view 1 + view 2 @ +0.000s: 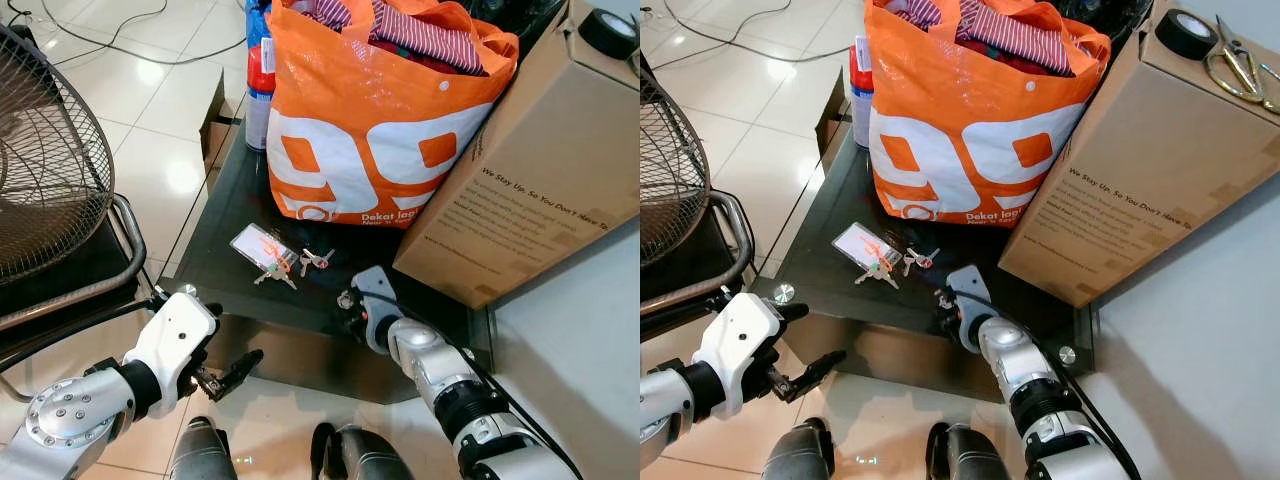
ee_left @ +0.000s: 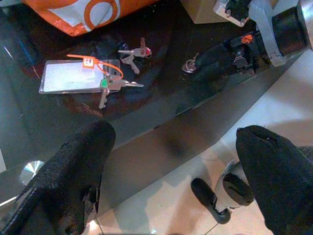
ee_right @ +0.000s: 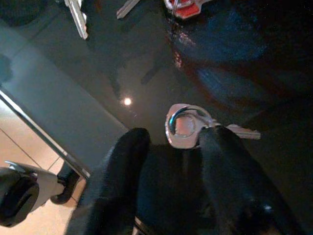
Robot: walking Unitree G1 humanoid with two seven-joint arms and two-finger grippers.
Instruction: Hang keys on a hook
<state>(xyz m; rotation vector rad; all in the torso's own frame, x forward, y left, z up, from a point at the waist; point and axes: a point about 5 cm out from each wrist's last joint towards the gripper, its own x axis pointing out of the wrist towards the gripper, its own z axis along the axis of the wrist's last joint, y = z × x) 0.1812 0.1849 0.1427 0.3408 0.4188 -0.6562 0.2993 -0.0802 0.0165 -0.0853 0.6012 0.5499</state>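
Glass desk (image 1: 225,265) is slick, so the right claw (image 3: 171,147), parted around the key ring (image 3: 183,126), may skid it away.

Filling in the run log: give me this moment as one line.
right gripper: open, on glass table, at key ring | left gripper: open, below table edge | key bunch: untouched | hook: not reached
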